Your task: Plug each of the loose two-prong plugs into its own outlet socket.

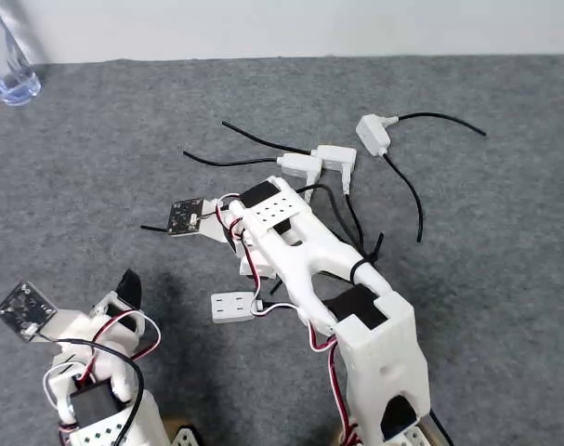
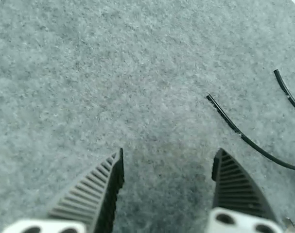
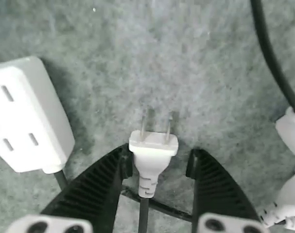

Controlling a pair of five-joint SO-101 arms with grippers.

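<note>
Grey felt worktop (image 1: 504,307): two-prong plug (image 3: 153,145) flat between wide-spread, unclosed right fingers (image 3: 103,179), prongs pointing straight away; outlet block (image 3: 28,114) just beside. Left fingers (image 2: 101,187) spread, empty, well apart.

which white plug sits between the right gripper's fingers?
The two-prong plug lying between the open fingers of the right gripper, bare prongs pointing away from it. The other white plugs lie outside the fingers.

Left gripper (image 2: 170,160) and right gripper (image 3: 160,155), jaws apart; right arm (image 1: 305,255) outstretched.
</note>
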